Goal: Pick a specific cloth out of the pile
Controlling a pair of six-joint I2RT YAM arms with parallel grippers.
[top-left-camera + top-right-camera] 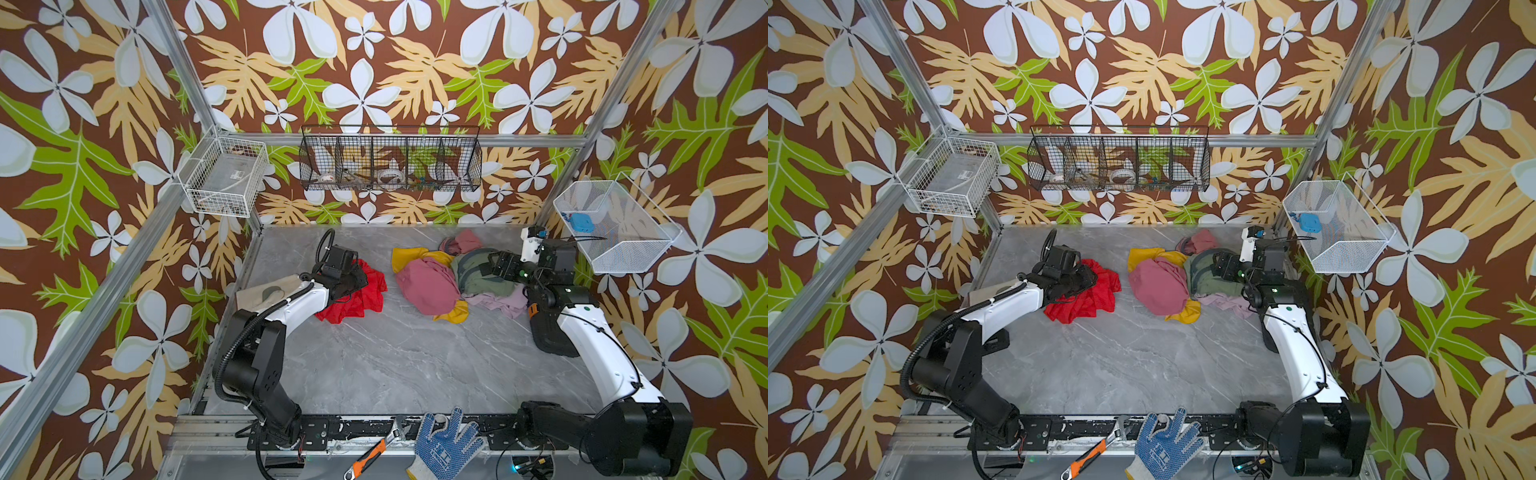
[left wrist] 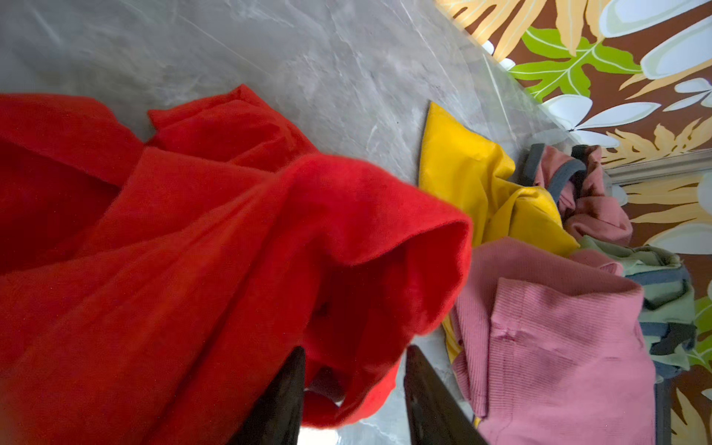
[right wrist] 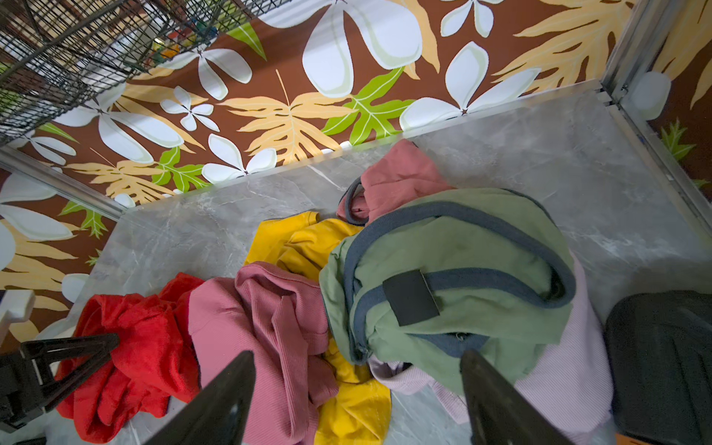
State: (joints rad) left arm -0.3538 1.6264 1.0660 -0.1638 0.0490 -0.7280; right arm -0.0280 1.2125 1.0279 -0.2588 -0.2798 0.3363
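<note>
The red cloth (image 1: 365, 297) (image 1: 1100, 291) lies crumpled on the grey table, left of the pile (image 1: 432, 282) (image 1: 1163, 286) and apart from it. My left gripper (image 1: 357, 278) (image 2: 356, 348) sits over the red cloth (image 2: 231, 250), open, with a loose fold of it hanging between the two fingers. The pile holds dusty pink (image 3: 277, 319), mustard yellow (image 3: 304, 242), olive green (image 3: 462, 246) and lilac (image 3: 570, 358) cloths. My right gripper (image 1: 498, 264) (image 3: 358, 352) hovers open over the pile's right side, holding nothing.
A blue dotted work glove (image 1: 444, 444) and an orange-handled wrench (image 1: 374, 451) lie on the front rail. Wire baskets hang on the back wall (image 1: 390, 158), and on the left (image 1: 226, 176) and right walls. A beige item (image 1: 266, 293) lies behind the left arm.
</note>
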